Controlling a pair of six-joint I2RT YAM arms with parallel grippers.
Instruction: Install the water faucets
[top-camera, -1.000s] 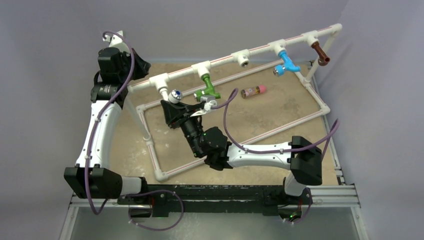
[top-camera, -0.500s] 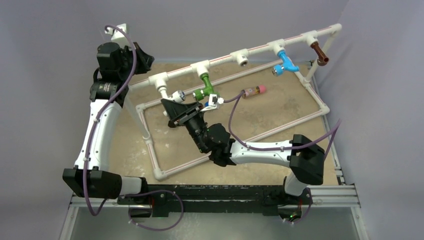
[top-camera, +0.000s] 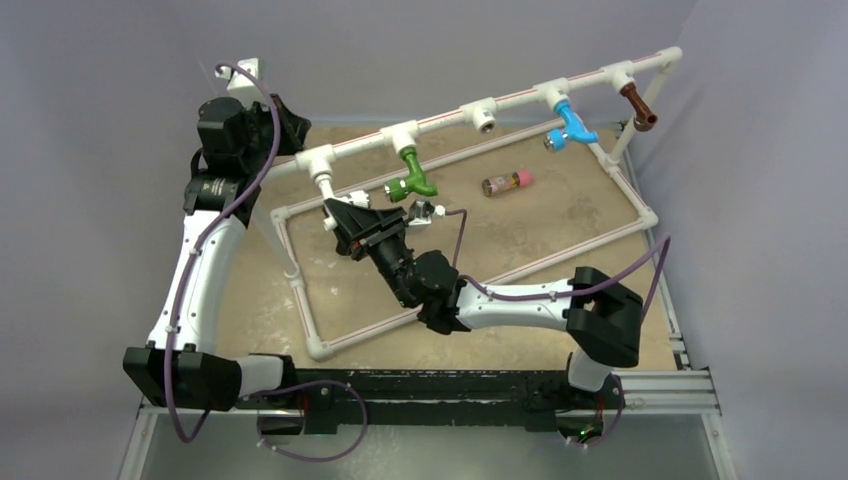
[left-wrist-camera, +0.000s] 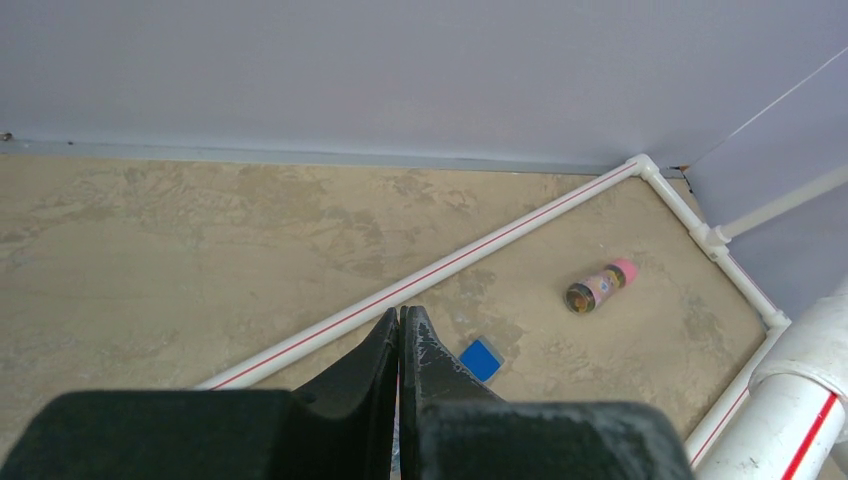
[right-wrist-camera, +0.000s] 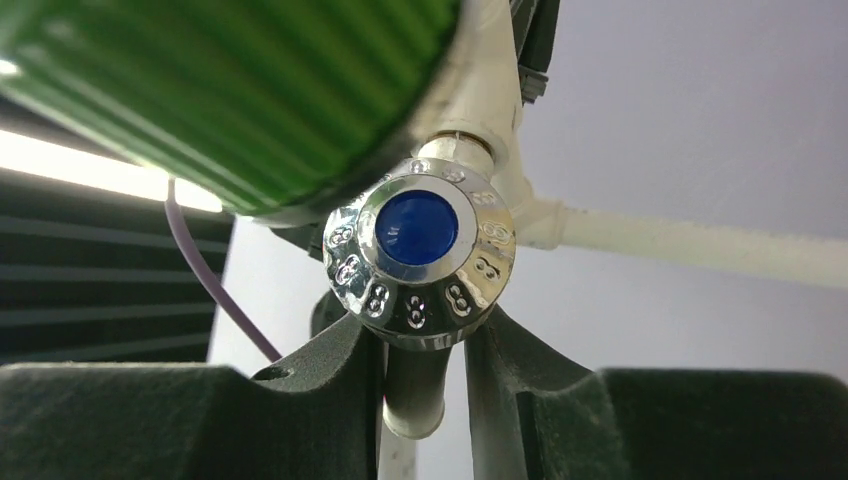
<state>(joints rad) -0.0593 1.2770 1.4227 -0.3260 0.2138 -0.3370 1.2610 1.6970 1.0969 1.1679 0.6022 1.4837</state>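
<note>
Mottled tan tabletop (top-camera: 560, 215) under plain grey walls carries a white pipe frame (top-camera: 300, 285), its raised top rail running from the far left to the far right corner. The white faucet (top-camera: 347, 194) sits at the leftmost T-fitting (top-camera: 318, 160) of that rail, and the right gripper (right-wrist-camera: 425, 340) reaches up to it from below. In the right wrist view its two dark fingers (right-wrist-camera: 335, 375) pinch the faucet's pale stem from either side, just under the chrome knob (right-wrist-camera: 420, 255) with the blue centre, which faces the camera. The green faucet (top-camera: 413, 178) hangs from the next fitting along, just beside the gripped one, and its ribbed body fills the upper left of the right wrist view. Farther right on the rail are an open fitting (top-camera: 485, 118), then the blue faucet (top-camera: 570, 125) and the brown faucet (top-camera: 637, 106). The left gripper (left-wrist-camera: 400, 335) is held high by the rail's left end, fingers pressed together on nothing. Beyond its tips, a blue cube (left-wrist-camera: 480, 358) and a pink bottle (left-wrist-camera: 598, 286) lie on the table.
</note>
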